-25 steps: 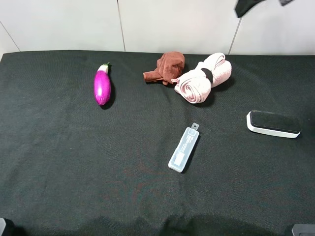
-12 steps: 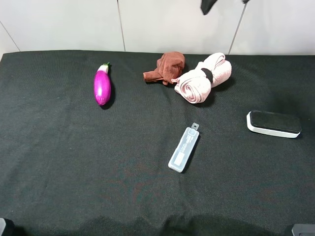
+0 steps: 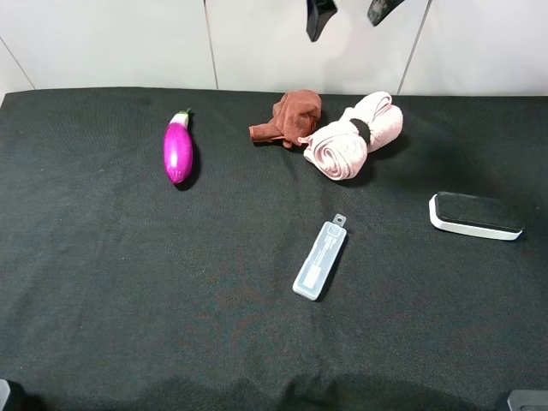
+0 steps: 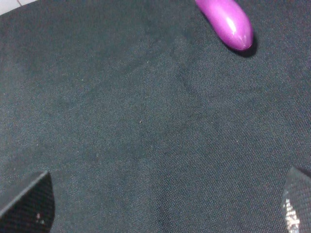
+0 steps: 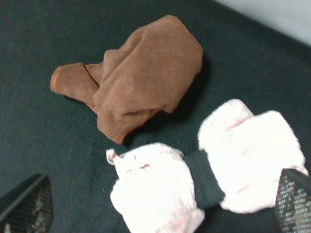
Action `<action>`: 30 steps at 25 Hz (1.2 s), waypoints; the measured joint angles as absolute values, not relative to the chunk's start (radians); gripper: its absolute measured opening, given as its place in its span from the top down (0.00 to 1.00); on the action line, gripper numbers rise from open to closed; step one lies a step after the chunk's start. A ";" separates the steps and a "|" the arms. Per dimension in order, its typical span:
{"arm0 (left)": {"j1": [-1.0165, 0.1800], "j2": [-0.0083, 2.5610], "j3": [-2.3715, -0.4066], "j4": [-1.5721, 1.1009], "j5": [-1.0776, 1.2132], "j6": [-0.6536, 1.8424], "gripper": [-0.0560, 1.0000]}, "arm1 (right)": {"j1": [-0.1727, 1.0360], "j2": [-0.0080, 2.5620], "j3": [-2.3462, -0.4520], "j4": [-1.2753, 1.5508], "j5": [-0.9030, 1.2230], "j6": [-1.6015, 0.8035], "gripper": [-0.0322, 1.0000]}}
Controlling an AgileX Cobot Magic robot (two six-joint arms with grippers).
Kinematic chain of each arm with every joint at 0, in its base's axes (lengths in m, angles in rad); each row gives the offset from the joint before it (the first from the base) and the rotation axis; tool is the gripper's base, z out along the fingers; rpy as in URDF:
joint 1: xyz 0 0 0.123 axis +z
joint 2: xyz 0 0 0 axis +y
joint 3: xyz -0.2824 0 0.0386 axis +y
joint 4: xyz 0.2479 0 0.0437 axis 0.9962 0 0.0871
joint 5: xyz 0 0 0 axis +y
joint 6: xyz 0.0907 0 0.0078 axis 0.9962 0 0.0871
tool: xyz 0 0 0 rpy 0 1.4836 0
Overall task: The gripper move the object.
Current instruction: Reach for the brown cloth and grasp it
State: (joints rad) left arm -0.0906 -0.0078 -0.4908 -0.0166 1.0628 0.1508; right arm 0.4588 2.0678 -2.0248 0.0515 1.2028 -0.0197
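Exterior high view: a black, felt-like worktop (image 3: 128, 274) carries a glossy purple eggplant (image 3: 178, 150) lying nearly front to back with its white-and-green stem end toward the far wall, a crumpled brown cloth (image 3: 291, 117), a flat clear plastic case (image 3: 320, 259) and an oblong black-topped eraser (image 3: 476, 216) with a white base. The pink towel roll (image 3: 353, 137), soft and terry-like and cinched at its middle by a black band (image 3: 360, 130), lies at the back of the worktop just beside the brown cloth, its long axis slanting from near-left to far-right. The right claw (image 3: 349, 12) hangs high above these two, its fingers spread apart. Left wrist view: the left claw (image 4: 162, 204) hovers over bare fabric with its jaws wide apart, the eggplant's rounded tip ahead of it. Right wrist view: the dark, weave-patterned fingers (image 5: 26, 206) stand apart either side of the towel roll, whose band lies about midway between them; the folded brown cloth lies beyond, close alongside.
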 joint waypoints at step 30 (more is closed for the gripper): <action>-0.091 -0.008 -0.491 -0.017 1.063 0.151 0.01 | 0.459 2.384 -2.085 0.158 0.934 0.021 0.30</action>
State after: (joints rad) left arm -0.0906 -0.0078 -0.4908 -0.0166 1.0628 0.1508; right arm 0.4588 2.3836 -2.0853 0.1580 0.9342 0.0212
